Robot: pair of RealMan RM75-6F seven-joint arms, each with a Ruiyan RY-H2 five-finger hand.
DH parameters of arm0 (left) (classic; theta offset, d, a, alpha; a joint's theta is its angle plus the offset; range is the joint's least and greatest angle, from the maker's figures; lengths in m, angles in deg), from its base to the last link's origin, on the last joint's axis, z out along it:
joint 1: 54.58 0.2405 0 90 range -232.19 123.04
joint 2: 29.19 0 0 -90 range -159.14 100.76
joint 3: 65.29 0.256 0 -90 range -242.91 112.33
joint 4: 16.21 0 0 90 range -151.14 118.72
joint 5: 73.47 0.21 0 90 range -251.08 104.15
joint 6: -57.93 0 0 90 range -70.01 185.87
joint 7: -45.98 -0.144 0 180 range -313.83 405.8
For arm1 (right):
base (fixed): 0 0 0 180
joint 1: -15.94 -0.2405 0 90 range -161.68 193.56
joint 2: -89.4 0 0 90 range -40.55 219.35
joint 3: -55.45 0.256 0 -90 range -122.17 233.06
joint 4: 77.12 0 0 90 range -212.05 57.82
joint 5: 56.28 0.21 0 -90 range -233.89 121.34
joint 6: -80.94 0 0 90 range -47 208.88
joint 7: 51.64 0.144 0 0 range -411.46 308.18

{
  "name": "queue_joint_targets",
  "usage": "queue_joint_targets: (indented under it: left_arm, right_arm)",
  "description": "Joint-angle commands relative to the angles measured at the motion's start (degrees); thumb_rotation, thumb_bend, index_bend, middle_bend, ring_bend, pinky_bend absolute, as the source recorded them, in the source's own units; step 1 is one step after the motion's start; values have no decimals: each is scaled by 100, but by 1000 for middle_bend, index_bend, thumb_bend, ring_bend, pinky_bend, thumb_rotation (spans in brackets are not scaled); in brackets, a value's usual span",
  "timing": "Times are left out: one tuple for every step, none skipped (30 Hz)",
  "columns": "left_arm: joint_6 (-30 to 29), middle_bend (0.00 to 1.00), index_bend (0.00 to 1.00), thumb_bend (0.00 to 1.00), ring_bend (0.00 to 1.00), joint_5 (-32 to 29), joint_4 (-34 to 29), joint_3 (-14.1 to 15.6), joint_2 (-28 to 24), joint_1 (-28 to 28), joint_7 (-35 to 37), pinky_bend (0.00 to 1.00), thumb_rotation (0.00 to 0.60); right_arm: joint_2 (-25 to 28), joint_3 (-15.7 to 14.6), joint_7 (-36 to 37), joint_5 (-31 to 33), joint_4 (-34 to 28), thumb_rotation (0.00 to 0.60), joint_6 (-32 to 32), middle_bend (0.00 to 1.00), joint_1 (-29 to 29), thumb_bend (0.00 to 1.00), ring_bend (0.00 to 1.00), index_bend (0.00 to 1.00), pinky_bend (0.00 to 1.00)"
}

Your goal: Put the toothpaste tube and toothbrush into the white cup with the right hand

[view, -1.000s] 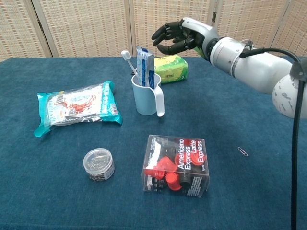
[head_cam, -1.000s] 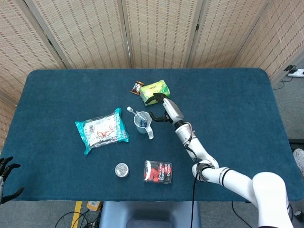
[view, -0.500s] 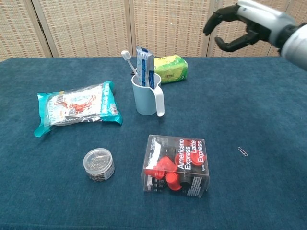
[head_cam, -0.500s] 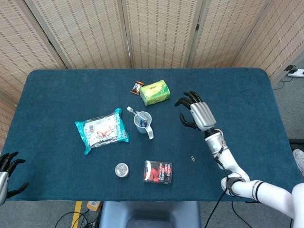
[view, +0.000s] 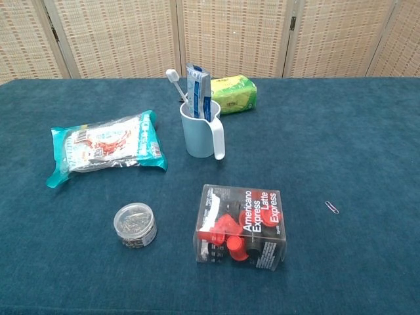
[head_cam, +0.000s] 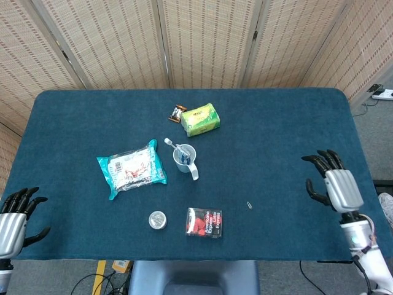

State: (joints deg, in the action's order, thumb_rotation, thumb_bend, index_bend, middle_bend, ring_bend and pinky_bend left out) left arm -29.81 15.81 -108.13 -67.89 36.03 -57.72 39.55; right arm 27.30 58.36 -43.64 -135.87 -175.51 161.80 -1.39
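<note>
Blue-and-white toothpaste tube [view: 197,89] and white toothbrush [view: 176,83] upright in white handled cup [view: 199,132]; right hand [head_cam: 335,184] and left hand [head_cam: 13,216] empty, fingers apart.

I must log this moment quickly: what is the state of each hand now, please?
Left hand: open, holding nothing, at the table's near left edge.
Right hand: open, holding nothing, at the table's right edge.

Inside the cup [view: 198,131], the lower parts of the toothpaste tube [view: 197,88] and toothbrush [view: 177,84] are hidden by its wall.
</note>
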Motion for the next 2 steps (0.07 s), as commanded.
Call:
queue_joint_targets:
  left_arm:
    - [24, 158, 304, 204, 128, -9, -76, -23, 54, -48, -110, 163, 600]
    - [35, 158, 303, 204, 128, -17, -99, -28, 68, -60, -135, 163, 600]
  right_arm:
    - [243, -349, 384, -255, -103, 600, 451, 210, 555, 473, 70, 177, 92]
    - [241, -385, 436, -295, -55, 600, 561, 204, 661, 473, 61, 168, 92]
